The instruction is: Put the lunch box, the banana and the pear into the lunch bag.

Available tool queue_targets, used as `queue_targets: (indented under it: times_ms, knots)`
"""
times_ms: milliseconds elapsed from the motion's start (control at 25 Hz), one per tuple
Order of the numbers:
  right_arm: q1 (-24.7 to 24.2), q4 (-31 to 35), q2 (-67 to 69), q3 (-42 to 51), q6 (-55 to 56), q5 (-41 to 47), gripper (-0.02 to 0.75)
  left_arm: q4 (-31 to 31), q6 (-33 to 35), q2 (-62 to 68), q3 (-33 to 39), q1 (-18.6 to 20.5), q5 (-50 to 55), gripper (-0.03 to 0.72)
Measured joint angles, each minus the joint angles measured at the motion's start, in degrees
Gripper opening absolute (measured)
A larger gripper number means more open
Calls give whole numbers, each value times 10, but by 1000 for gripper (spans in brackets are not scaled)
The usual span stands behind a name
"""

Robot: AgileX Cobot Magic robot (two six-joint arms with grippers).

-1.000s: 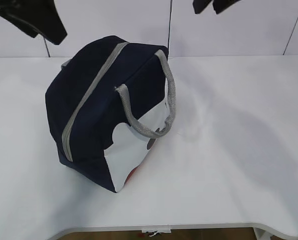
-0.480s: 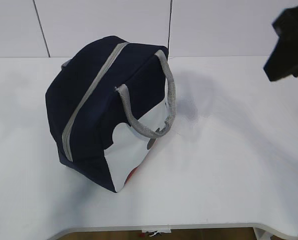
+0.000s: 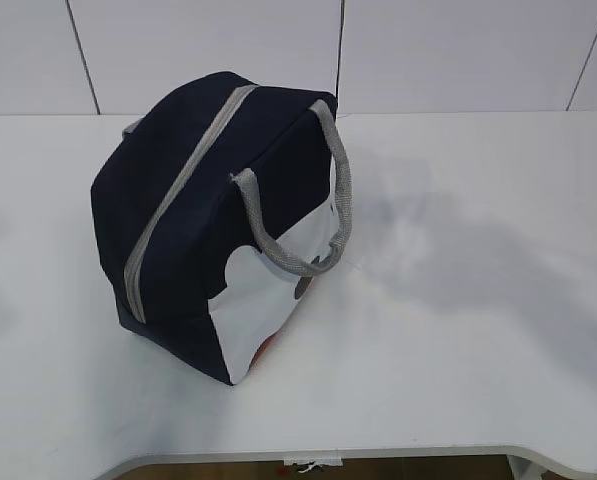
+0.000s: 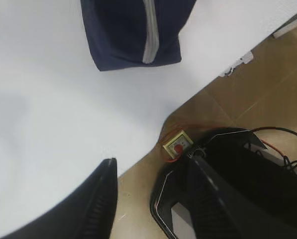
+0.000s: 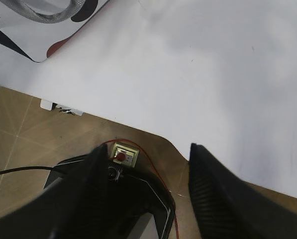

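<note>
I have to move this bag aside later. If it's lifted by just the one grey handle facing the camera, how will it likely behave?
The lunch bag is soft fabric, so it would probably sag and swing. The handle is floppy webbing on one side, so the bag would likely tilt. Its zipper looks shut, so nothing should spill out.

Matte black left claw [image 4: 155, 199] and right claw [image 5: 146, 191] each show two thick fingers with ribbed inner pads.
</note>
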Motion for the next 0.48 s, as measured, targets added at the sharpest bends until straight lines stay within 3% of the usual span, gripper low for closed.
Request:
queue_targets:
  times_ms: [160, 480]
  knots:
    - [0, 1, -57, 27, 12, 0, 458, 0, 0, -70, 45, 0, 0, 323]
    - [0, -55, -190, 96, 11, 1, 463, 7, 0, -243, 119, 0, -48, 280]
